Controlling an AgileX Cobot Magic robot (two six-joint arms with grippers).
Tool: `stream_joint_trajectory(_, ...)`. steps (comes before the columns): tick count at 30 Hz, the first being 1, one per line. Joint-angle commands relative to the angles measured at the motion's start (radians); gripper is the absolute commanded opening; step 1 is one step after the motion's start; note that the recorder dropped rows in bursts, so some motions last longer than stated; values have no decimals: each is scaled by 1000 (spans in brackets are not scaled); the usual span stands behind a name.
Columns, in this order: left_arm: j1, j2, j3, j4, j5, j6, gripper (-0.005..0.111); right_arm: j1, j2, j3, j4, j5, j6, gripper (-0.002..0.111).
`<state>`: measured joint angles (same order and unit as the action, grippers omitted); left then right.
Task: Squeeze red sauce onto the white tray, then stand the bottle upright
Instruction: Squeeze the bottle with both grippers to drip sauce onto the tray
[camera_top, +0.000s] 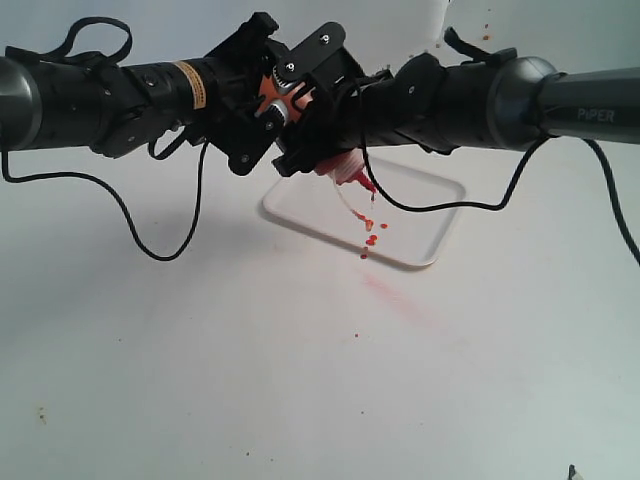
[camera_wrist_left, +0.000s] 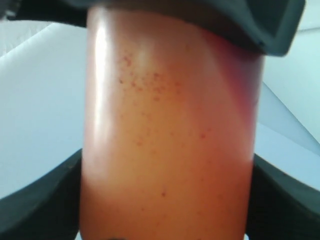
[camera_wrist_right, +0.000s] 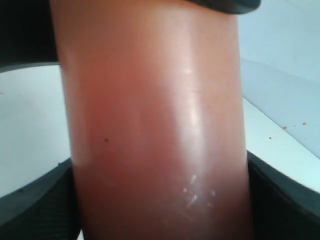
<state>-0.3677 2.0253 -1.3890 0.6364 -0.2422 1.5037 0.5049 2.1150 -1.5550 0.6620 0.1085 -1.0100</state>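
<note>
Your left gripper (camera_top: 255, 115) and right gripper (camera_top: 315, 120) clamp the translucent orange-red plastic squeeze bottle (camera_wrist_left: 170, 140), nozzle-down over the middle of the white plastic tray (camera_top: 440, 215). Bright red sauce drops (camera_top: 370, 238) lie by its near rim; a harder squeeze could overshoot onto the white table (camera_top: 250, 380). A black cable (camera_top: 450, 205) droops over the tray.

bottle (camera_wrist_right: 155, 125) fills view, pressed between dark jaws

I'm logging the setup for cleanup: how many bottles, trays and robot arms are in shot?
bottle: 1
white tray: 1
robot arms: 2, the left arm and the right arm
Total: 4
</note>
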Motion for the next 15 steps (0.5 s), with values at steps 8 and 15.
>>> stream_joint_trajectory(8,-4,-16,-12,-28,-69,-30,0,5,-2,-6,8,-65,-4,3)
stream_joint_trajectory(15,-4,24,-12,-28,-75,-30,0,5,19,-6,4,-134,-6,69)
